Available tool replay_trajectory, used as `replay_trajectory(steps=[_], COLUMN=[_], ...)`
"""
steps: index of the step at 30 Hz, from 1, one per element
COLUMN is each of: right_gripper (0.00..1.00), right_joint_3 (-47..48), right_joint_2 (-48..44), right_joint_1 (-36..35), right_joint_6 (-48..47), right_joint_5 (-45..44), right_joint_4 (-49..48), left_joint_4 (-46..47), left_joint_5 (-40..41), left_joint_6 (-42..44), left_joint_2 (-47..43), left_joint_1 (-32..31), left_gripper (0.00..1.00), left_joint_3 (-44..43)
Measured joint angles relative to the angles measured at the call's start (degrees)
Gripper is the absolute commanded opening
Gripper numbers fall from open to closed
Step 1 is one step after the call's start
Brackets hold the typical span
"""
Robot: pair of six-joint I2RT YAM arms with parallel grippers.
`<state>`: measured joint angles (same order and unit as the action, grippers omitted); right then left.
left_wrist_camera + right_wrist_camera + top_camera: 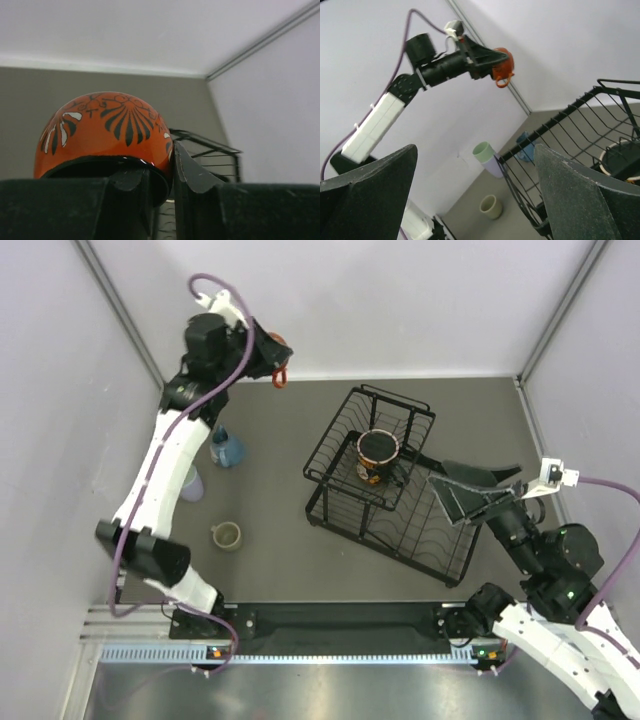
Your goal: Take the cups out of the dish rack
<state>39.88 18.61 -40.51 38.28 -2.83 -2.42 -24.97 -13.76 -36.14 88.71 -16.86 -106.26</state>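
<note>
My left gripper (272, 352) is raised near the back wall, shut on the rim of the small orange cup (280, 373). Up close the orange cup (105, 130) shows black and white patterning, with one finger inside and one outside the rim. The black wire dish rack (390, 485) holds the red patterned mug (378, 455) on its upper tier. My right gripper (450, 485) hovers open over the rack's right side with nothing in it. In the right wrist view the right gripper (475, 195) frames the mint-green and lavender tumbler (496, 167).
On the table left of the rack stand the blue mug (228, 448), the mint-green and lavender tumbler (190, 483), partly behind the left arm, and the beige mug (227, 536). White walls close in the back and both sides.
</note>
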Motion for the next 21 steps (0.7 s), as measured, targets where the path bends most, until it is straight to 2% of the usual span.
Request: replay_trajectory(steps=[4,10,21], right_gripper=[1.00,1.00,1.00], right_joint_3=[0.0,0.4,0.4], right_joint_2=[-0.9,-1.0,-0.1], right_joint_1=[0.0,0.0,0.0], right_joint_6=[-2.3,-5.6,-6.8], right_joint_5=[-1.1,-4.1,-6.8], right_joint_4=[3.5,9.5,11.7], left_joint_4=[-3.4,-8.6,-7.9], left_joint_5=[4.9,11.7,13.4], left_joint_6=[6.1,10.1,12.4], left_joint_2=[11.0,25.0,34.6], left_joint_1=[0.0,0.2,1.5], left_gripper=[0.00,0.00,0.00], left_joint_3=[-0.7,-0.7,-5.0])
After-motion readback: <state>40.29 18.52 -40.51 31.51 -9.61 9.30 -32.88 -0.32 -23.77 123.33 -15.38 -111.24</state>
